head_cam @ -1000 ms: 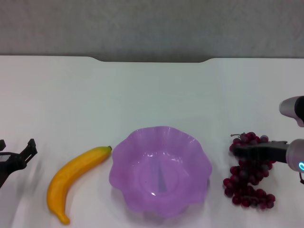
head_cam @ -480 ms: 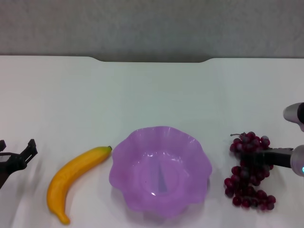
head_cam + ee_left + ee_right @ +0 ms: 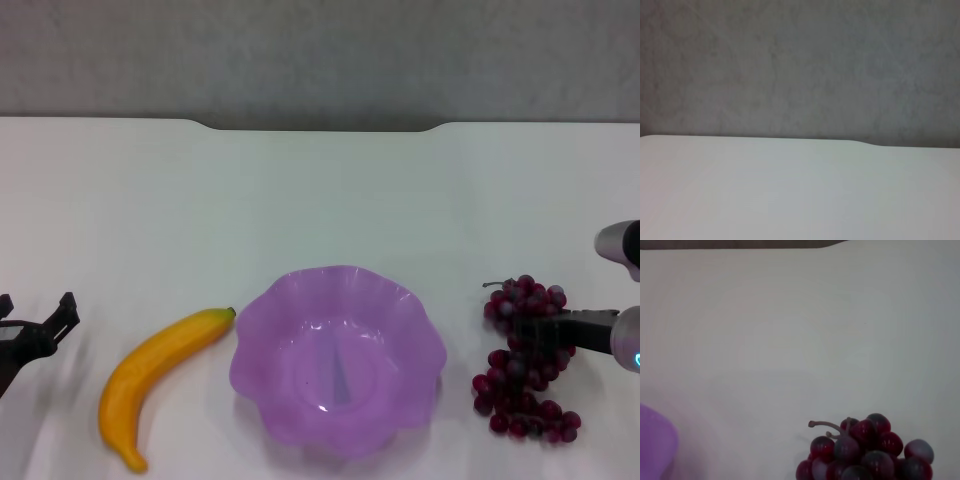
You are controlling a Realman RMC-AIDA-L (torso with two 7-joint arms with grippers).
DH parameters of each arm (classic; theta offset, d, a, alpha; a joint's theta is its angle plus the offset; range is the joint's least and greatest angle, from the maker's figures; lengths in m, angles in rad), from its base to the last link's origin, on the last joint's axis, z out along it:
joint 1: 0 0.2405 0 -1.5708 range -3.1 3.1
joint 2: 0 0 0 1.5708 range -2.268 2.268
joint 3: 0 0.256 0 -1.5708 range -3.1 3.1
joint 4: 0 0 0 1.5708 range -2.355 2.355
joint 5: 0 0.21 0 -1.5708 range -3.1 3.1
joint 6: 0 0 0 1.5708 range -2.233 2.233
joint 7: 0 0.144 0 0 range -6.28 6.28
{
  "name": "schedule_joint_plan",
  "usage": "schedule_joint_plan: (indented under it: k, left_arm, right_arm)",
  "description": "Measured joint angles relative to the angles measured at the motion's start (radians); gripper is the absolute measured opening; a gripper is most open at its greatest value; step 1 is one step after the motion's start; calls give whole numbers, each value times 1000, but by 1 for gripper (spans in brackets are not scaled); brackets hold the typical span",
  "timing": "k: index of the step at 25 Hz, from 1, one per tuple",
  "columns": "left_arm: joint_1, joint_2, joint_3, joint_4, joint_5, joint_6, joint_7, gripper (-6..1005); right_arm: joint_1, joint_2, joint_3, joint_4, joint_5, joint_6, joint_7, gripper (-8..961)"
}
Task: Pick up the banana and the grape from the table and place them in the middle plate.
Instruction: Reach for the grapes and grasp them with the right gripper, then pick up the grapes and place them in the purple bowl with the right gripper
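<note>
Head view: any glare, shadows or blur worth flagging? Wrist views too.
Head view: small bright highlights inside the middle plate; soft shadow under the banana; right gripper over the grape looks smeared, left gripper has a faint ghost beside it. Right wrist view: grape sharp, plate edge blurred. Left wrist view: only the table and wall, evenly lit.

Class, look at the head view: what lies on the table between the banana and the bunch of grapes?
The purple scalloped plate lies between the banana and the grapes; it holds no fruit.
</note>
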Motion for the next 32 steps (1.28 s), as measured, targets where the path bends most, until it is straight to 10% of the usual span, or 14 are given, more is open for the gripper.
schedule_joint_plan:
  k: [32]
  left_arm:
    - [6, 0, 0, -2, 0, 0, 0, 886]
  right_arm:
    - [-40, 2, -63, -2, 7, -129, -43, 370]
